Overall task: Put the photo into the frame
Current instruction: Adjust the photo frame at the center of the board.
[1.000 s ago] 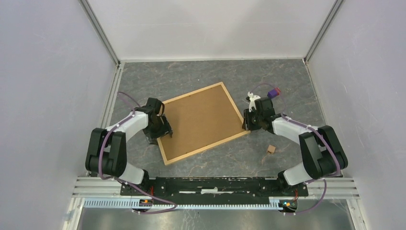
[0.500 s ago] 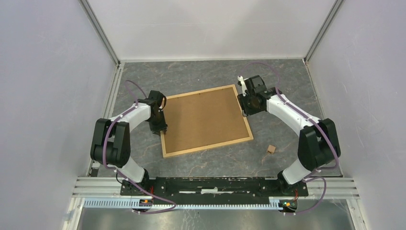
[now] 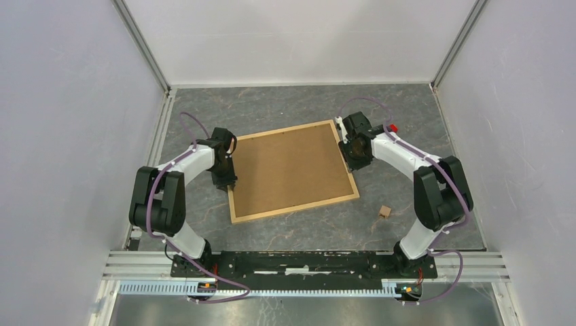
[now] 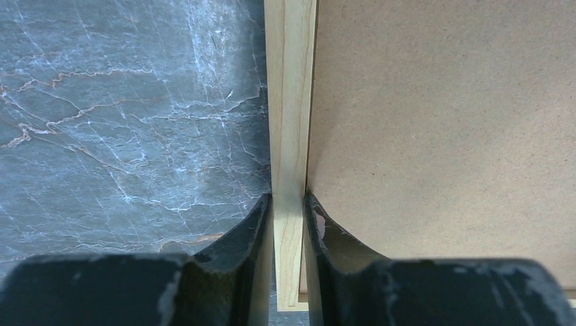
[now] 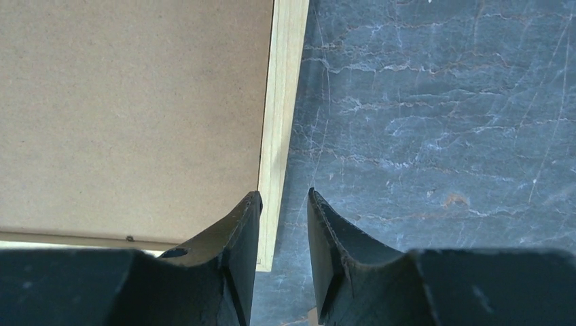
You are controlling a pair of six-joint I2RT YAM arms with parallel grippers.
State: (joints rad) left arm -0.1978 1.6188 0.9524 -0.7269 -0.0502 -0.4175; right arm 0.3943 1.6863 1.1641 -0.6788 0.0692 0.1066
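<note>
The frame (image 3: 292,170) lies back side up on the table, its brown panel (image 4: 441,102) facing me inside thin light wood strips. At the frame's left side my left gripper (image 3: 228,182) is shut on the wood strip (image 4: 291,102), one finger on each face. My right gripper (image 3: 356,161) hangs over the frame's right strip. In the right wrist view it (image 5: 284,195) is open astride the strip (image 5: 280,102), with a gap showing between the strip and the outer finger. The photo is out of view.
A small wooden block (image 3: 385,211) lies on the grey marbled table (image 3: 272,115), right of the frame's near right corner. White walls close in the table on three sides. The arms' bases sit on the rail (image 3: 306,261) at the near edge.
The frame has turned from a steep tilt to lie squarer to the table. My left gripper has closed on its left strip. The right arm has turned a little.
</note>
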